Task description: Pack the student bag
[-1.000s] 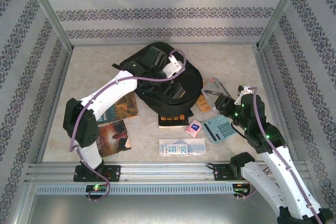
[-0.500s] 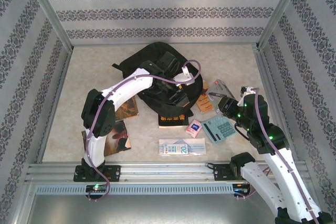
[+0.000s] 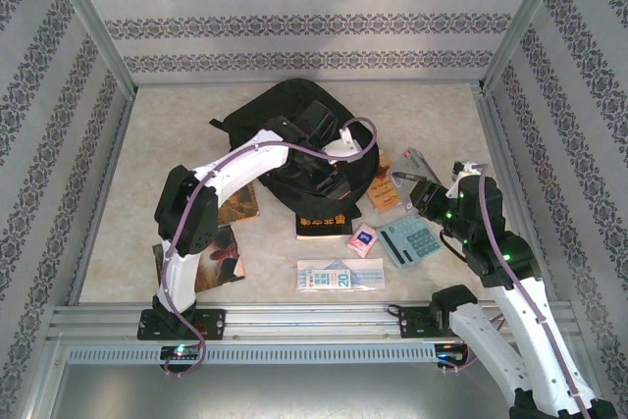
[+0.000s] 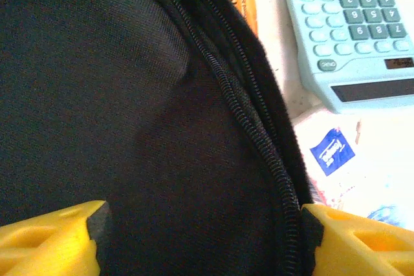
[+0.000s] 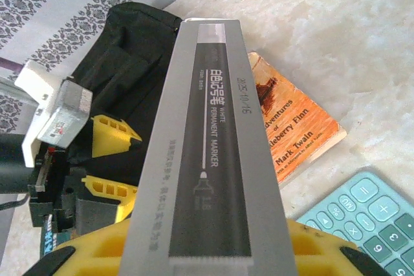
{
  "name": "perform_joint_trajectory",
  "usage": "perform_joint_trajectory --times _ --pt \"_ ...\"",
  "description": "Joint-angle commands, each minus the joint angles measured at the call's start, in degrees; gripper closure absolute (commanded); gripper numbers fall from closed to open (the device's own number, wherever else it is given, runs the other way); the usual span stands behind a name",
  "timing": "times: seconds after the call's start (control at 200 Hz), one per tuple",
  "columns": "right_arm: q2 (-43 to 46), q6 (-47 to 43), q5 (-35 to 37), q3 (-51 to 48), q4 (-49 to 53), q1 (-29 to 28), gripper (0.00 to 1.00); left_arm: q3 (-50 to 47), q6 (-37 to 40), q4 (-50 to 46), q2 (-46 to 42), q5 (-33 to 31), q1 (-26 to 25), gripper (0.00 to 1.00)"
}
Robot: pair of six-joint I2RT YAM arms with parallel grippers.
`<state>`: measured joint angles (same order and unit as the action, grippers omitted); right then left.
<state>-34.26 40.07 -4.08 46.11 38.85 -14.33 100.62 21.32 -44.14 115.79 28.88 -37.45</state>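
Note:
The student bag [image 3: 290,125] is a black fabric backpack lying flat at the middle of the table. My left gripper [image 3: 332,176] is down on its near right edge. In the left wrist view its yellow fingers [image 4: 52,237] stand wide apart with black bag fabric [image 4: 129,95] and a zip line [image 4: 259,121] between them, so the left gripper [image 4: 204,231] is open. My right gripper [image 3: 424,186] hovers right of the bag, shut on a long grey marker box [image 5: 207,127]; the right gripper [image 5: 207,250] clamps the box's near end.
An orange paperback [image 3: 381,191] and a light blue calculator [image 3: 407,239] lie right of the bag. A black book [image 3: 322,223], a small pink-and-blue packet [image 3: 362,239] and a flat card pack [image 3: 339,275] lie in front. Two books [image 3: 211,257] lie at the left.
My left arm moved down to the bag's near right edge, and its fingers have narrowed somewhat. The right arm with the marker box has barely moved.

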Motion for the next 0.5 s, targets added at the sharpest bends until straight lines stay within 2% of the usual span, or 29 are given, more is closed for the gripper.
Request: perform_joint_trajectory --times 0.0,0.095,0.19,0.41,0.495 --pt "0.8 -0.9 -1.2 -0.2 -1.2 0.7 0.68 -1.2 -0.5 1.2 1.0 -1.4 -0.4 0.28" --pt "0.9 -0.8 -1.5 -0.5 -1.3 1.1 0.69 -1.5 -0.8 1.6 1.1 -1.7 -0.2 0.38" --pt "1.0 -0.7 -1.7 -0.6 -1.4 1.2 0.69 -1.4 -1.0 1.8 0.9 -2.5 0.0 0.54" --pt "0.9 -1.0 -2.7 -0.4 -2.8 1.4 0.71 0.3 -2.6 2.7 -1.0 -3.4 0.8 0.99" --pt "0.4 -1.5 -3.0 0.3 -3.5 1.4 0.71 -0.5 -3.8 4.5 -2.7 -3.6 1.2 1.00"
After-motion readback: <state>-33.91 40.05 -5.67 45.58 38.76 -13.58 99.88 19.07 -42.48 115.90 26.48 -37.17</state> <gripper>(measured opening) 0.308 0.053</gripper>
